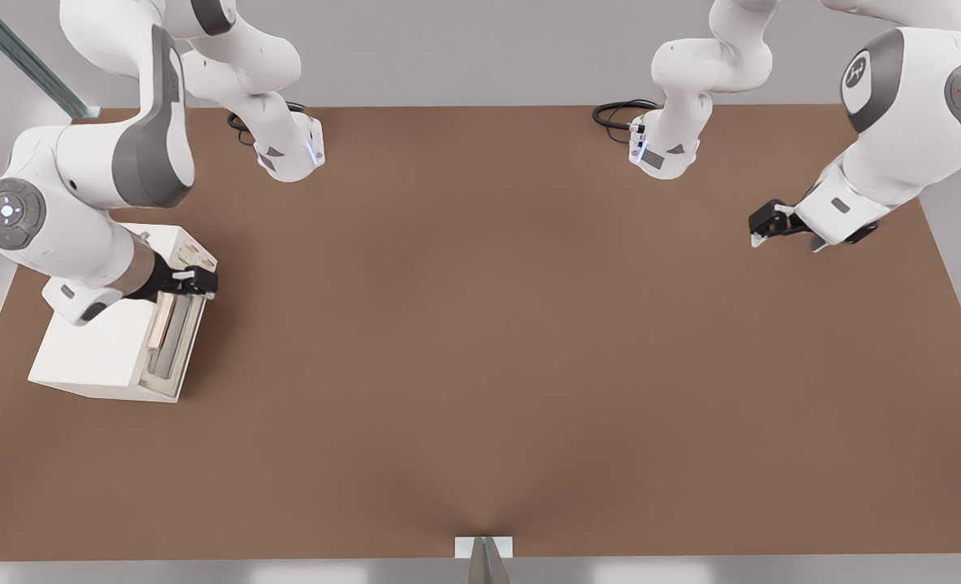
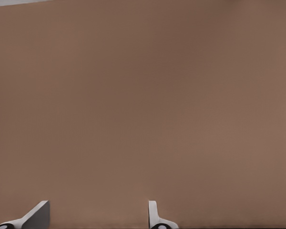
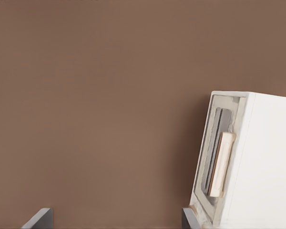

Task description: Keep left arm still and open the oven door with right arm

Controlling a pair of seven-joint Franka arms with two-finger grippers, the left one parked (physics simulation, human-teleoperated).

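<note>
Brown table (image 1: 480, 341) up front, white oven (image 1: 99, 349) at the front view's left, gripper (image 1: 196, 281) above its door (image 1: 173, 341), fingers (image 3: 40, 218) spread apart, clear of the pale handle (image 3: 221, 164).

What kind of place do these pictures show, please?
Probably a simulated robot test bench, not a real kitchen: a bare brown table carries only a small white oven, with its oven door shut. The right arm holds its claw just above the door, fingers apart.
</note>
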